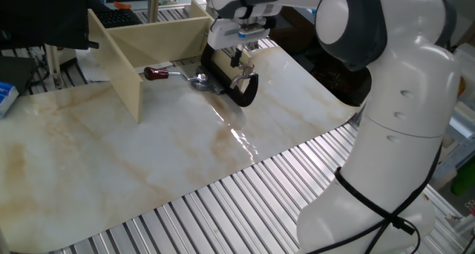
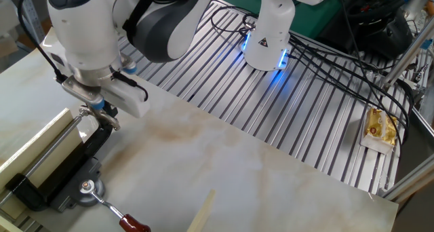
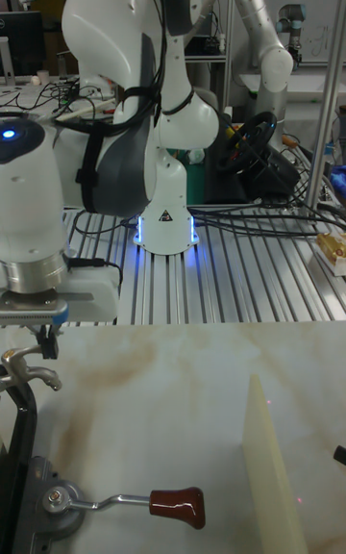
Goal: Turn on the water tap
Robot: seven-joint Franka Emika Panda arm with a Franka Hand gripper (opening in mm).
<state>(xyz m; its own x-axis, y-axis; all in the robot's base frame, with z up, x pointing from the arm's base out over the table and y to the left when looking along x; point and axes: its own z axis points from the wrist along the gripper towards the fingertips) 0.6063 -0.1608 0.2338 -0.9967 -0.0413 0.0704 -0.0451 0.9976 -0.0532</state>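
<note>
The water tap (image 1: 199,80) lies on the marble table, held in a black C-clamp (image 1: 239,88). A separate thin chrome rod runs left to a dark red knob (image 1: 153,73). From the other side the rod's base (image 2: 87,186) and knob (image 2: 133,224) sit at the bottom left. The tall view shows the base (image 3: 58,499) and knob (image 3: 179,506) low down. My gripper (image 1: 237,58) hangs over the clamp's far end, right at the tap, with its fingertips at the handle. Its fingers (image 3: 46,340) look pressed together and empty.
Beige partition panels (image 1: 122,70) stand just left of the knob, and one panel's edge (image 3: 274,477) rises right of it. My white arm body (image 1: 401,135) fills the right side. A second robot base (image 2: 268,35), cables and a yellow packet (image 2: 380,129) lie beyond the table.
</note>
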